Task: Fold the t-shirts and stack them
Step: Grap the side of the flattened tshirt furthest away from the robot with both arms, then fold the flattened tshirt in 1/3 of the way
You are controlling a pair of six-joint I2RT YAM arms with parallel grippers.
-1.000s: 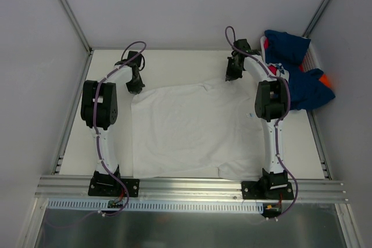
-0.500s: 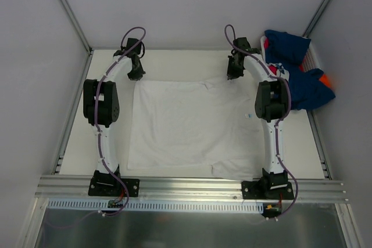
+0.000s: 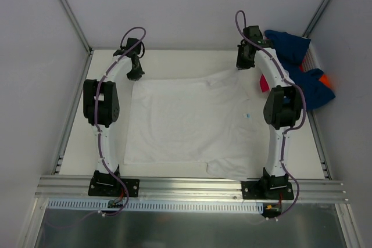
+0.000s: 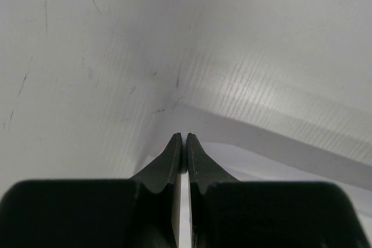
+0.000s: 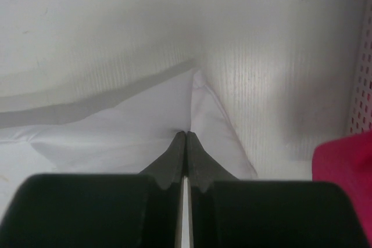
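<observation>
A white t-shirt (image 3: 192,120) lies spread flat across the table, its far edge held at both corners. My left gripper (image 3: 135,75) is shut on the far left corner; in the left wrist view its tips (image 4: 182,139) meet, with white cloth (image 4: 250,161) around them. My right gripper (image 3: 244,65) is shut on the far right corner, and the fabric (image 5: 128,126) puckers at its closed tips (image 5: 186,134). Navy blue t-shirts (image 3: 293,47) are heaped at the right, with a pinkish-red one (image 3: 264,83) (image 5: 343,166) and a bit of orange (image 3: 327,78) showing.
The heap of shirts sits in a white perforated basket (image 3: 314,56) (image 5: 363,85) in the back right corner. Grey walls close in the table at the back and on both sides. A metal rail (image 3: 192,187) carrying the arm bases runs along the near edge.
Both grippers have drawn the shirt's far corners toward the back wall. The right one also moved right, toward the basket. The white shirt now lies wider and flatter.
</observation>
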